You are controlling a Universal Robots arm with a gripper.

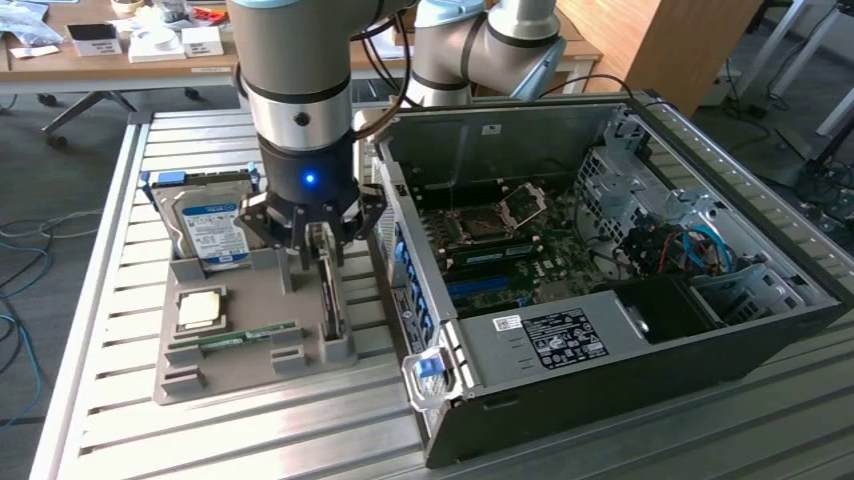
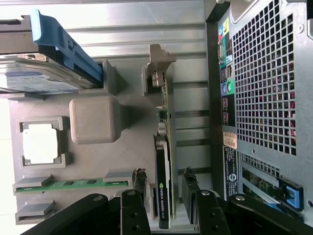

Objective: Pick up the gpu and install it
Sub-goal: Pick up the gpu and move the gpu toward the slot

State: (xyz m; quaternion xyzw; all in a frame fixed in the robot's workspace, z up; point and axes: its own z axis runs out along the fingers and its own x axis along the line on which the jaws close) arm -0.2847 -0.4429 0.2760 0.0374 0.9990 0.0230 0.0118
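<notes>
the arm (image 1: 296,90) stands upright, its wrist pointing straight down with a blue light (image 1: 310,180) glowing on it. the end effector (image 1: 320,250) hangs below, its two fingers (image 2: 138,183) partly open, gripping nothing.

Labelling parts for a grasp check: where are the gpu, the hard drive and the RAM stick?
gpu (image 2: 164,188): wrist view, black cooler edge.
hard drive (image 1: 214,235): exterior view, blue label.
RAM stick (image 2: 73,184): wrist view, green board middle.
</notes>
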